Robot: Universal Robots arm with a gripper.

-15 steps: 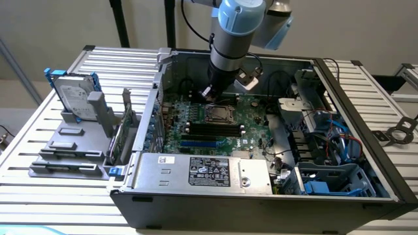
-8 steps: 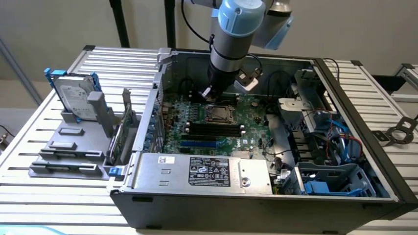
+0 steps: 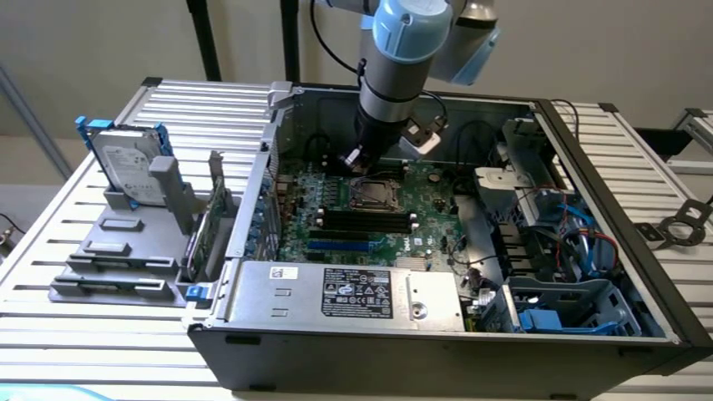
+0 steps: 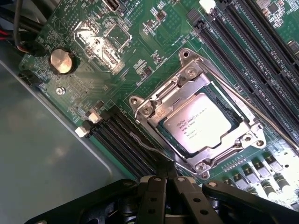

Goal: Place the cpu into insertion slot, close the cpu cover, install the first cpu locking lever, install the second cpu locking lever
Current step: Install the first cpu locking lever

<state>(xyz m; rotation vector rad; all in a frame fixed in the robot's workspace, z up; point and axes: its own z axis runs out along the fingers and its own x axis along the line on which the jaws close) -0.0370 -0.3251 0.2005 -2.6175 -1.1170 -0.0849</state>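
The cpu (image 4: pixel 201 123), silvery with printed text, lies flat in the insertion slot (image 3: pixel 373 194) on the green motherboard. The cpu cover (image 4: pixel 161 109), a silvery frame plate, lies down around it, and the chip shows through its window. One thin wire locking lever (image 4: pixel 145 144) runs along the near side of the socket and passes right by my fingertips. A second lever (image 4: pixel 252 109) runs along the opposite side. My gripper (image 4: pixel 164 173) is shut, its black fingers together at the first lever; they do not pinch it. In the exterior view the gripper (image 3: pixel 354 159) hangs just behind the socket.
Black memory slots (image 4: pixel 117 135) lie close beside the first lever, with more long slots (image 4: pixel 243 37) past the socket. A coin battery (image 4: pixel 61 60) sits on the board. The open PC case has a power supply (image 3: pixel 356 292) in front and a hard drive (image 3: pixel 123 163) outside.
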